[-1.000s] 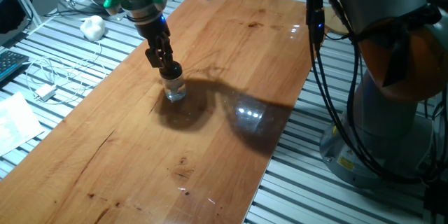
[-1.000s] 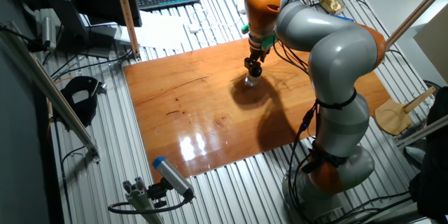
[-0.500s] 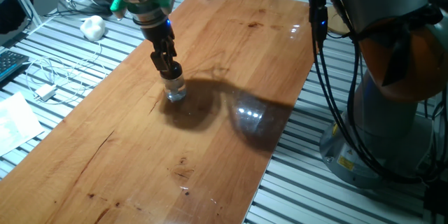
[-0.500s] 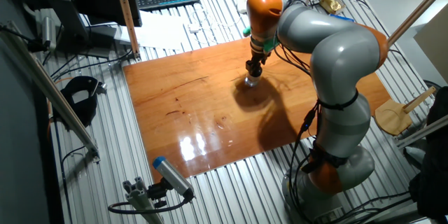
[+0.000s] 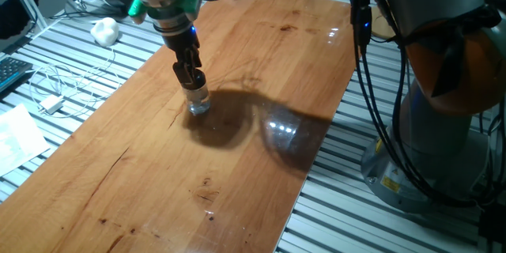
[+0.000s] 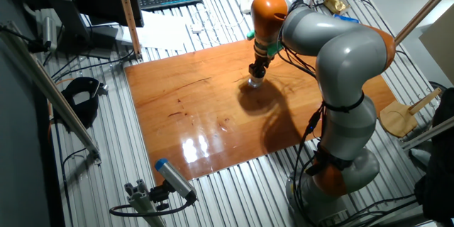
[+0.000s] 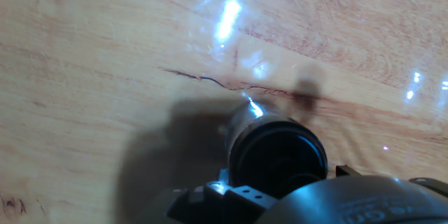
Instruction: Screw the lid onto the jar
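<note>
My gripper (image 5: pixel 189 73) pinches the lid (image 7: pixel 278 155) atop the jar (image 5: pixel 198 101) mid-table; I judge threading underway, next needing rotation.

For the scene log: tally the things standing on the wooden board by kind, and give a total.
Black lid: 1, sitting on top of the jar
Clear glass jar: 1, upright on the board
Total: 2

gripper (image 6: pixel 255 78) down on jar (image 6: pixel 255 82), lid probably between fingers, wooden table (image 6: pixel 198 113)
</note>
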`<action>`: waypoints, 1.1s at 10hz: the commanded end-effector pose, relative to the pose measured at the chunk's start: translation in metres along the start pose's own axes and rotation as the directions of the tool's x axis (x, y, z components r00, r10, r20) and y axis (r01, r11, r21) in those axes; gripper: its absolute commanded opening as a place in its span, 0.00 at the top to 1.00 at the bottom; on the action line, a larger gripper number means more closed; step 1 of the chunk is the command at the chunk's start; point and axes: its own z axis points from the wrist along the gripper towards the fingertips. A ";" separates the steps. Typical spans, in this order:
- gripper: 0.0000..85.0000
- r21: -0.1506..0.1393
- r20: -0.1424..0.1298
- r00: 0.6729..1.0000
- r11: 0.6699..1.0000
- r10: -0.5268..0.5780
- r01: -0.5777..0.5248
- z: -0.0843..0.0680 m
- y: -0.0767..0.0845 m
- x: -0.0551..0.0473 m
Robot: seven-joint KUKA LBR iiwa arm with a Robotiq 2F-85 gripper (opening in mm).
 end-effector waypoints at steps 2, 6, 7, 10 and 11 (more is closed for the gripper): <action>0.20 -0.001 0.001 1.000 1.000 0.003 -0.003 0.001 0.000 0.000; 0.40 -0.007 0.011 1.000 1.000 0.007 -0.007 0.002 0.000 0.000; 0.40 -0.010 0.012 1.000 1.000 0.007 -0.007 0.002 0.000 -0.001; 0.60 -0.015 0.013 1.000 1.000 0.008 -0.008 0.001 0.000 -0.001; 0.60 -0.011 0.011 1.000 1.000 0.018 -0.018 0.000 0.000 -0.001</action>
